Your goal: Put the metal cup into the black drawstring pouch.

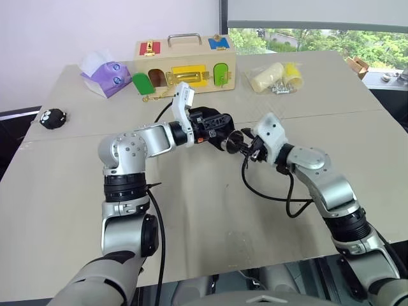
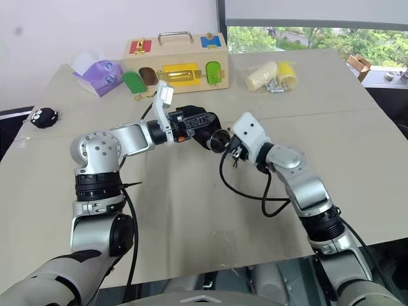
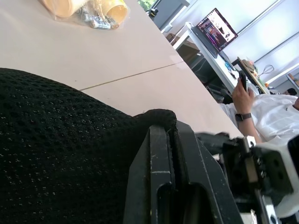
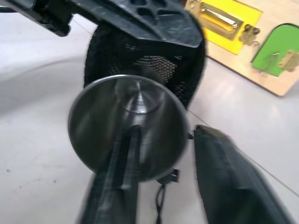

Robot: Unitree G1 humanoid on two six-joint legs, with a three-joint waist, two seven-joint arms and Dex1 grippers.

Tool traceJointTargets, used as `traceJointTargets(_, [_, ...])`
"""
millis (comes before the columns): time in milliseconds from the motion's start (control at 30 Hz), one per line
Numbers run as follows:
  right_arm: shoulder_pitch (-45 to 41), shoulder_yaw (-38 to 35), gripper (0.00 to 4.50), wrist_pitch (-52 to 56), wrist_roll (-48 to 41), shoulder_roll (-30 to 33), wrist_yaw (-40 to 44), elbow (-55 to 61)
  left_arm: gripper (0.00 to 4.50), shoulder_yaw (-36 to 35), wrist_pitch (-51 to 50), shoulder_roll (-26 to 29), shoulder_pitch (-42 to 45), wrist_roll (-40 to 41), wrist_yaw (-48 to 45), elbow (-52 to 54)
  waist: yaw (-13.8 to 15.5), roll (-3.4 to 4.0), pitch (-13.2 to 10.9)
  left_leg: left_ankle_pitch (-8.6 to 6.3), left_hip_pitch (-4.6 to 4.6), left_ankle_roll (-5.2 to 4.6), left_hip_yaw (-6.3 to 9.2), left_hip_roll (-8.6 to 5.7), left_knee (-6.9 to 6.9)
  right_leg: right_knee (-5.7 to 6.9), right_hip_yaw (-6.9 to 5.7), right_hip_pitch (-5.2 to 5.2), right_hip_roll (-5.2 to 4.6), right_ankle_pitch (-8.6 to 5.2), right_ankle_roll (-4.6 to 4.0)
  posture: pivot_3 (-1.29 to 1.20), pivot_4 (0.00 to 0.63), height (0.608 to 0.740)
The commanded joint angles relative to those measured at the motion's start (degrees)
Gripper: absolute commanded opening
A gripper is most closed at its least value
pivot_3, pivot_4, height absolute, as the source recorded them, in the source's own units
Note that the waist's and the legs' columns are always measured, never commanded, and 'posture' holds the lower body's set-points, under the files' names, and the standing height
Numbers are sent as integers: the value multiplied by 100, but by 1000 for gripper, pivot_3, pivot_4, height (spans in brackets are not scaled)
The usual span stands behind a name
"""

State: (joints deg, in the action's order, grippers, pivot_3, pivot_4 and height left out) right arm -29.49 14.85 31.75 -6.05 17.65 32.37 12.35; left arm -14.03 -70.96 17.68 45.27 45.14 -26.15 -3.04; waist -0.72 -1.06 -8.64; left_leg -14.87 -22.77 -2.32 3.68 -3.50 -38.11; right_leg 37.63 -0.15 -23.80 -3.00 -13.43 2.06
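Both arms meet mid-frame over the beige desk. Left gripper has its jaws clamped together on the rim of the soft black mesh drawstring pouch, holding it up off the desk, mouth facing lower right toward the other arm. In the left wrist view the black mesh is pinched flat between the two black fingers.

Right gripper holds the small shiny silver-grey steel cup: one finger runs inside the cup, the other sits outside the wall, so the jaws are closed on the cup's wall. In the right wrist view the cup's open end faces the camera and its base sits right at the pouch mouth, touching or just entering; can't tell how deep. In the head view the cup is just right of centre, between the grippers.

Risks, as judgement: pouch mouth is soft and only pinched on one side, so it may sag shut and the cup's base would catch on the fabric or push the bag away. The grip on the thin wall looks slight; the cup could tilt or slip and drop to the desk if released before it's well inside.

Upper frame: wooden latch box, purple tissue pack, clear bag of yellow items; small round black toy at left edge.
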Motion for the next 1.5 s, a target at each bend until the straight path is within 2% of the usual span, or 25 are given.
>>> traceJointTargets(33, [-150, -147, 70, -62, -114, -14, 51, 220, 0, -42, 59, 87, 155, 78, -62, 62, 1, 0, 0, 0, 0, 0, 0, 0, 0, 0, 0, 0, 0, 0, 0, 0, 150, 740])
traceJointTargets(167, [-208, -383, 70, 200, -484, -274, -51, 406, 0, -33, 56, 73, 121, 94, -42, 101, 5, 0, 0, 0, 0, 0, 1, 0, 0, -1, -1, 1, 0, 0, 0, 0, 150, 740])
traceJointTargets(433, [-199, -1015, 70, 762, -846, -1204, -1012, 170, 0, -47, 25, 14, 95, 145, -6, 167, 1, 0, 0, 0, 0, 0, 1, 1, 0, 2, 0, -1, 0, 0, 0, 0, 150, 740])
traceJointTargets(600, [-181, -990, 70, 1007, -820, -1457, -1343, -2, 0, -72, 7, -11, 127, 173, -15, 190, 0, 0, 0, 0, 0, 0, 0, 0, 1, 0, 0, 0, 0, 0, 0, 0, 150, 740])
traceJointTargets(833, [-558, -646, 70, 849, -409, -1831, -1768, -859, 0, -79, -34, -128, 198, 252, -41, 243, -21, 0, 0, 0, 1, 0, -1, 0, 2, 8, 1, -4, 1, 0, 0, 0, 150, 740])
traceJointTargets(933, [-708, -803, 70, 814, -680, -2096, -1713, -855, 0, -58, -22, -162, 176, 257, -32, 257, -20, 1, 0, 0, 1, 0, 0, 0, 3, 5, 1, -3, 1, 0, 0, 0, 150, 740])
traceJointTargets(967, [-703, -798, 70, 846, -783, -2072, -1570, -727, 0, -63, -12, -160, 164, 251, -27, 253, -16, 1, 0, 0, 1, 0, 0, 0, 4, 3, 1, -3, 1, 0, 0, 0, 150, 740])
traceJointTargets(1000, [-670, -769, 621, 848, -835, -2000, -1435, -590, 0, -68, 0, -147, 156, 240, -30, 242, -14, 1, 0, 0, 0, 0, 0, 0, 5, -1, 1, -3, 1, 0, 0, 0, 150, 740])
traceJointTargets(1100, [-427, -717, 1645, 786, -1083, -1570, -872, -5, 0, -92, 50, -93, 135, 205, -32, 201, -6, 0, 0, 0, -4, 0, 0, -2, 4, -6, 0, -3, -1, 0, 0, 0, 150, 740])
traceJointTargets(1167, [-262, -698, 1645, 846, -1285, -1269, -513, 328, 0, -91, 78, -65, 121, 195, -27, 181, 11, 1, -1, 0, -4, -1, 3, -4, 4, -9, -2, -1, -2, 0, 0, 0, 150, 740])
traceJointTargets(1267, [130, -776, 1645, 46, -1380, -661, 154, 783, 0, -96, 109, -37, 89, 191, -29, 159, -1, 1, -1, -1, -4, -1, 3, -6, 4, -10, -2, 1, -2, 0, 1, 0, 150, 740])
traceJointTargets(1367, [436, -862, 1645, -514, -1294, -319, 368, 756, 0, -94, 112, -60, 51, 200, -7, 190, -20, 1, 0, 0, 0, -1, 2, -1, 5, -3, -1, 0, 2, 0, 1, 0, 150, 740])
traceJointTargets(1500, [930, -1213, 1645, -1461, -1401, -252, 634, 430, 0, -106, 94, -100, 31, 224, 36, 243, -19, 0, 0, 0, 5, 0, 2, 3, 5, 6, 0, 0, 5, 0, 0, 0, 150, 740])
